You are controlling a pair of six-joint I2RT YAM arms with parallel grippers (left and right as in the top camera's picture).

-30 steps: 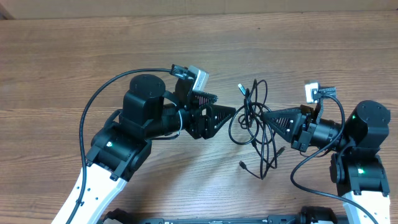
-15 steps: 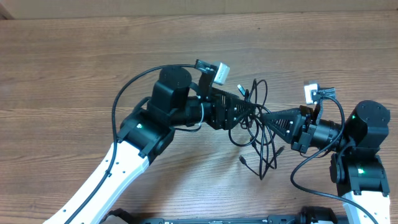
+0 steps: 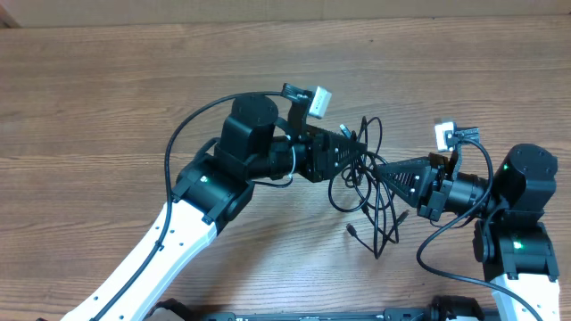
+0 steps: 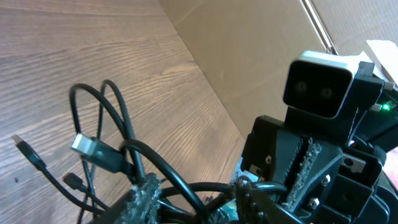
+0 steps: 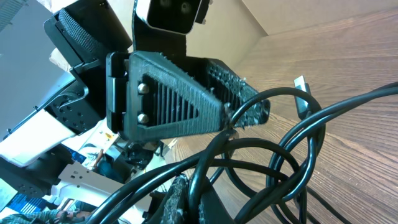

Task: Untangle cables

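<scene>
Table: brown wood-grain table (image 3: 89, 107); the tangle hangs above it.
Left arm: white-and-black jointed left arm (image 3: 178, 232); it reaches from the near left edge up and across towards the middle; a thick black cord loops off its upper joint.
Right arm: black right arm (image 3: 522, 205) with a green light; it stands at the right edge and points left towards the middle.
Left gripper: black two-finger left gripper (image 3: 359, 159) with ribbed triangular fingers; the tips are buried in the upper part of the tangle; in the right wrist view the fingers (image 5: 186, 99) are part open among the loops.
Right gripper: black wedge-shaped right gripper (image 3: 378, 168); its fingers are drawn to a single point against the right side of the tangle, with a strand caught at the tip; the two grippers' tips are just beside each other.
Cables: thin black cables (image 3: 361, 183) in a knotted bundle of loops; they hang right of the table's middle, between the two grippers; loops rise above the tips and long strands trail towards the near edge.
Plugs: small black plug (image 3: 351, 230) hanging above the wood at the tangle's lower left; a silver-tipped plug (image 4: 84, 144) sits within the loops in the left wrist view.
</scene>
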